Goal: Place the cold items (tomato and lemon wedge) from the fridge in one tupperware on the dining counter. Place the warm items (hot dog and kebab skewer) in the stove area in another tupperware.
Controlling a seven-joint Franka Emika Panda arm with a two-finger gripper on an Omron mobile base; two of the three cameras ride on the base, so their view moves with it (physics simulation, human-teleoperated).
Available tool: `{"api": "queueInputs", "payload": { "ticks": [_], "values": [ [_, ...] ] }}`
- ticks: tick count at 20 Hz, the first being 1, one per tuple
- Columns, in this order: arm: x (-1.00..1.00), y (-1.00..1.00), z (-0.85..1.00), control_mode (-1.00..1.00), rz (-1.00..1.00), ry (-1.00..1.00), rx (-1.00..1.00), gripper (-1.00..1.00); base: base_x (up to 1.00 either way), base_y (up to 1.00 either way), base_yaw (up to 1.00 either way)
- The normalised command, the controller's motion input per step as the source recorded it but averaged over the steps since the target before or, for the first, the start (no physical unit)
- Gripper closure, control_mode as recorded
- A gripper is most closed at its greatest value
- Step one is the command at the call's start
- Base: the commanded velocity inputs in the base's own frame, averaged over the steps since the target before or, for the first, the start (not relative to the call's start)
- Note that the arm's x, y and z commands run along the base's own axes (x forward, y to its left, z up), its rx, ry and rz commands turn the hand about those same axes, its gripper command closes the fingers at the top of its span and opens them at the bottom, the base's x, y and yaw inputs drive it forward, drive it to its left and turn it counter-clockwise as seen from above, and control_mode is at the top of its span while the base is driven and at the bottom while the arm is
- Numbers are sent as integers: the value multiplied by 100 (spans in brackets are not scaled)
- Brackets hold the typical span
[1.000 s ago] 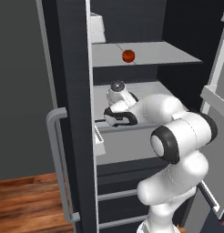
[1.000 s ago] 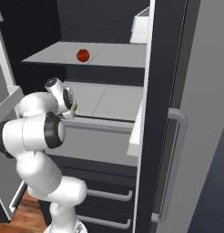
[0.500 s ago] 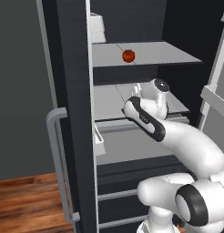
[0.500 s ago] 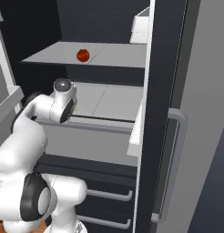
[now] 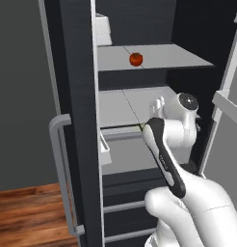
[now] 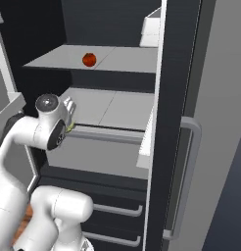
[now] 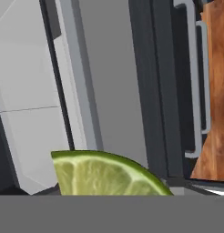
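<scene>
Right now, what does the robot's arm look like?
A glossy white arm of rounded, bulbous segments, with a dark charcoal band curving along one link, a round grey-black cap on a joint, and a small white pincer at its tip. No cables show.

A plain dark grey wall (image 5: 19, 72) stands to the left. Below it runs a wooden floor (image 5: 29, 217) of reddish-brown planks, lit evenly. On the right a paler grey panel (image 6: 225, 98) rises.

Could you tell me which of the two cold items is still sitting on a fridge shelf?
The tomato, round and red, sits alone on the upper shelf; the lemon wedge is at the gripper.
</scene>
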Motion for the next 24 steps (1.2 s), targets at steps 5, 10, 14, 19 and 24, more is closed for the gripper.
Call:
{"api": "queueInputs", "payload": {
  "ticks": [5,10,14,19,24],
  "values": [
    [-100,-18,-15,-100,-6,14,-8,100,0,0,0],
    [-57,-29,-38,-100,4,3,-4,100,0,0,0],
    [-26,-3,-29,-100,7,0,-8,100,0,0,0],
    [-8,0,-30,-100,5,0,-11,100,0,0,0],
    [-1,0,-7,100,1,0,-3,100,-9,0,14]
  ]
}}
